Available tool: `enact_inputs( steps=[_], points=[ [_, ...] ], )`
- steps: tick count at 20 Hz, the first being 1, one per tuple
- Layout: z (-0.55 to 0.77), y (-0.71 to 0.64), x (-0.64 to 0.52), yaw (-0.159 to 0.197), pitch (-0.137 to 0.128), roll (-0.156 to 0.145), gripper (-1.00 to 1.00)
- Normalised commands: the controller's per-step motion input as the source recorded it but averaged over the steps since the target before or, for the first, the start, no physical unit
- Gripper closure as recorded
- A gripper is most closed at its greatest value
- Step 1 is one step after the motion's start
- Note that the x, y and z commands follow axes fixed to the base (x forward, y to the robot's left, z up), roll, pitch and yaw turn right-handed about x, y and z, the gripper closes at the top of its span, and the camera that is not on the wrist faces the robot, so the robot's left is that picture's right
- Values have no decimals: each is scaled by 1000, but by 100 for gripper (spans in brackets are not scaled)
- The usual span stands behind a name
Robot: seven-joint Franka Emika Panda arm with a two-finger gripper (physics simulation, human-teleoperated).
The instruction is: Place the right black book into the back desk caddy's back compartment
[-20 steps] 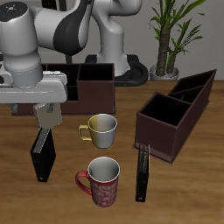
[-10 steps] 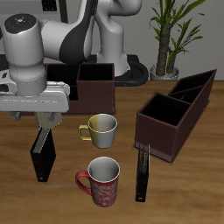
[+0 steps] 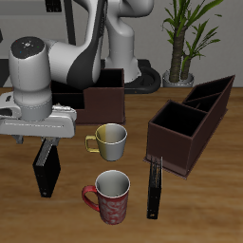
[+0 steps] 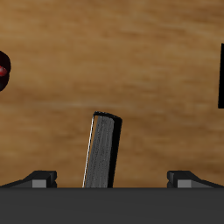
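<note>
The right black book (image 3: 46, 166) stands upright on its edge on the wooden table, near the front edge. My gripper (image 3: 44, 136) hangs just above its top end, open. In the wrist view the black book (image 4: 103, 150) rises between my two fingers (image 4: 39, 178), which stand wide apart and do not touch it; my gripper (image 4: 112, 180) is slightly off-centre over it. The back desk caddy (image 3: 104, 92), a dark-brown box with straight walls, stands farther back, partly behind my arm. Its back compartment is hidden.
A yellow-green mug (image 3: 110, 140) and a red patterned mug (image 3: 111, 196) stand beside the book. A thin black book (image 3: 155, 187) stands past the mugs. A dark-brown caddy with slanted walls (image 3: 193, 119) and a potted plant (image 3: 180, 38) are farther off.
My arm has sunk lower, bringing the gripper down to just over the black book's top end. Nothing on the table has moved.
</note>
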Motion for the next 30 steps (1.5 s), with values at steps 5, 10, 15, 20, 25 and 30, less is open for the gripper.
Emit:
enact_inputs(
  steps=[5,10,15,20,25,30],
  points=[
    [-251,23,37,-26,-1,-7,-100],
    [-270,90,64,35,0,-8,-100],
    [-355,62,38,-3,41,10,-100],
    [-364,-31,46,-18,60,11,100],
    [-73,-34,-30,-3,13,-1,100],
    [251,-14,-97,3,-26,-13,100]
  ],
)
